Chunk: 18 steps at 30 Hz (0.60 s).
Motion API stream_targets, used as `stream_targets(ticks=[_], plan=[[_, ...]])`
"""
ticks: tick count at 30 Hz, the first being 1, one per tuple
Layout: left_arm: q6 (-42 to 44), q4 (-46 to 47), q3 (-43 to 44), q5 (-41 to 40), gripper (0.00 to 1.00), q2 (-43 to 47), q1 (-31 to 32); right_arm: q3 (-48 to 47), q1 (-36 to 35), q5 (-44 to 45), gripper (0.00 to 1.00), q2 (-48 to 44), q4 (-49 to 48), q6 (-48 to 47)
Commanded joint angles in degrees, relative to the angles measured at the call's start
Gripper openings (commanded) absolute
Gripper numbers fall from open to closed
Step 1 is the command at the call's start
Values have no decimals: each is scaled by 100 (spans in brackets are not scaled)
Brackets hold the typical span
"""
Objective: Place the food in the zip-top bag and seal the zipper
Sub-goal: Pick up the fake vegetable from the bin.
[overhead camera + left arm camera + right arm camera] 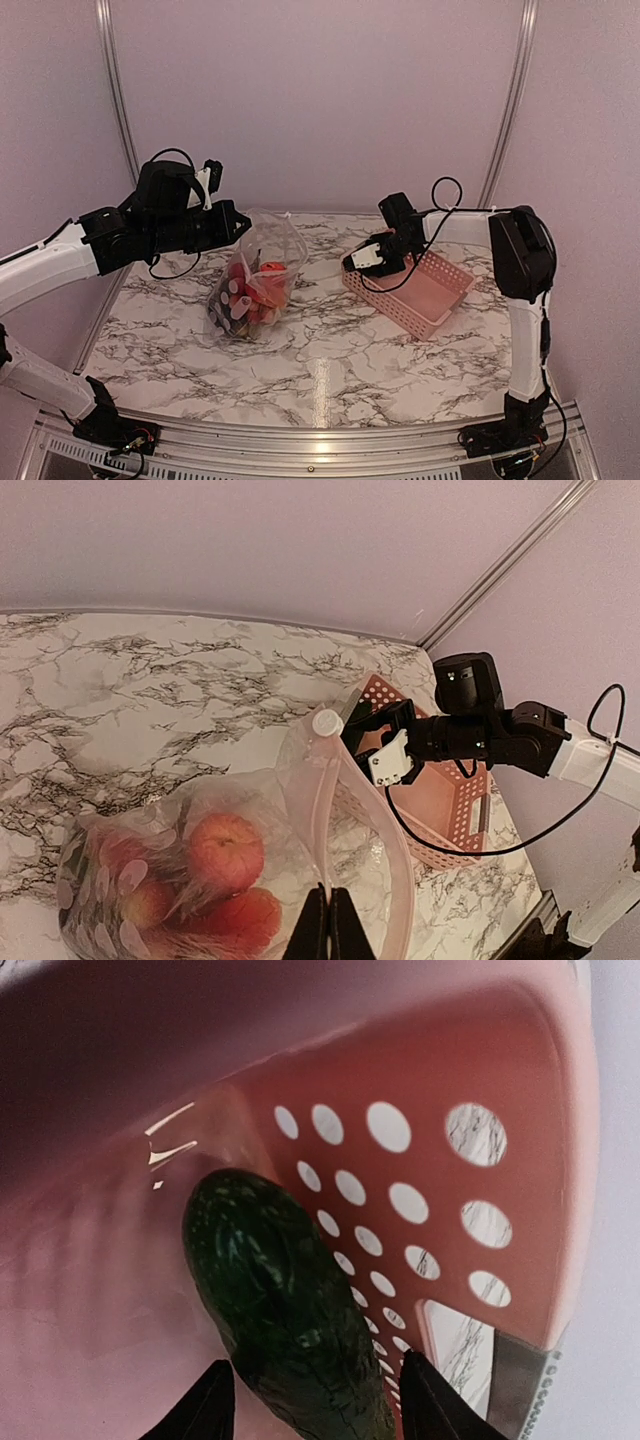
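Observation:
The clear zip-top bag (258,268) stands on the marble table, mouth held up. Red round fruits (225,850) and other food (245,295) lie inside it. My left gripper (329,892) is shut on the zipper (335,810) at the bag's mouth, which gapes open to its right; it also shows in the top view (240,222). My right gripper (315,1385) is open inside the pink basket (430,1080), its fingers either side of the dark green cucumber (290,1310) on the basket floor. The top view shows that gripper (355,264) at the basket's left end.
The pink perforated basket (440,290) sits right of the bag. A white slider (327,721) sits at the zipper's far end. A black cable hangs from the right arm (520,250) over the basket. Walls close the table at back and sides.

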State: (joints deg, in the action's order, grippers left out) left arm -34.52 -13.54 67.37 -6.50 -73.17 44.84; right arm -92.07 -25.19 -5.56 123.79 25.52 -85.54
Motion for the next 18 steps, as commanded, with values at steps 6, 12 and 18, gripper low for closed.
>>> stream_targets(ticks=[6,12,18], plan=[[-8,33,92,-18,0,-51,-26,-162,41,379,49,362,1054,-192],[-58,121,32,29,0,-47,-31,-95,70,396,49,347,1085,13],[-72,124,12,44,0,-29,-26,159,133,468,21,214,342,214]])
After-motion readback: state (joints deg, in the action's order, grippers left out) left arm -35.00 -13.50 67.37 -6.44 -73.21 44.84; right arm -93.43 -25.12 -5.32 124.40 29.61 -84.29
